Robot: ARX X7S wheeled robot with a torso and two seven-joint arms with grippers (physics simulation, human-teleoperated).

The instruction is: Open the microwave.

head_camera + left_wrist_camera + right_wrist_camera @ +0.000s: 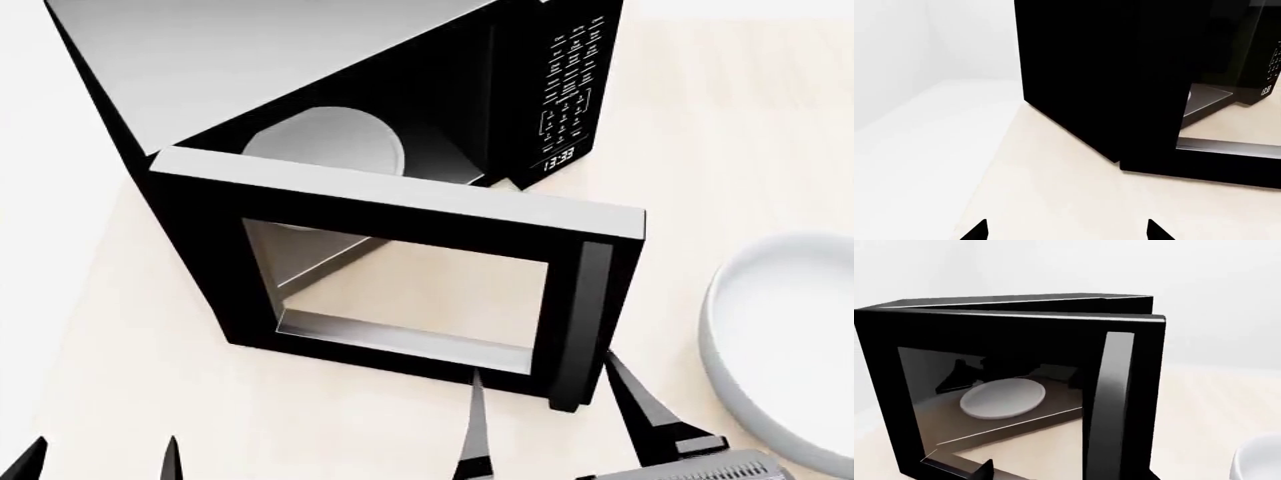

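The black microwave [267, 70] stands on the pale table with its glass-windowed door [387, 215] only partly open. The white turntable [334, 140] shows inside, and the button panel with clock [567, 90] faces right. My right gripper [545, 368] is open, its two fingers in front of the lower free corner of the door by the grey handle strip [591, 300]. In the right wrist view the door [1014, 335], its handle strip [1114, 400] and the turntable [1002, 397] fill the frame in front of the right gripper [1067, 471]. My left gripper [104, 445] is open and empty, near the microwave's left side [1107, 75].
A large white bowl [781, 340] sits on the table right of the door and close to my right gripper; its rim shows in the right wrist view [1257, 460]. The table's left edge [997, 160] runs beside the left gripper [1067, 226], with white floor beyond.
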